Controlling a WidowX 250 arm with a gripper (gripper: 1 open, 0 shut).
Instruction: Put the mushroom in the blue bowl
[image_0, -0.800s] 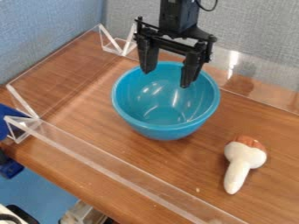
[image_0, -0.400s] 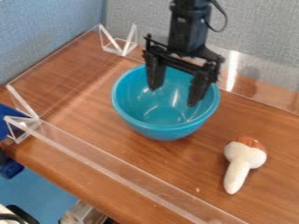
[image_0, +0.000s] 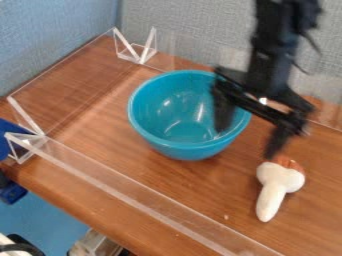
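The mushroom (image_0: 277, 187) lies on its side at the lower right, on the wooden table (image_0: 94, 110), well apart from the blue bowl (image_0: 189, 116) in the middle. The claw (image_0: 254, 118) hangs between them with its fingers wide, holding nothing. I think this is the reaching step. Next it needs to go down over the mushroom and close. Clear plastic walls (image_0: 80, 165) run along the table edges.

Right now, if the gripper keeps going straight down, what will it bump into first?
Probably the wooden table between the blue bowl and the mushroom. The open gripper points down near the bowl's right rim, so it might clip that; depth is hard to judge.
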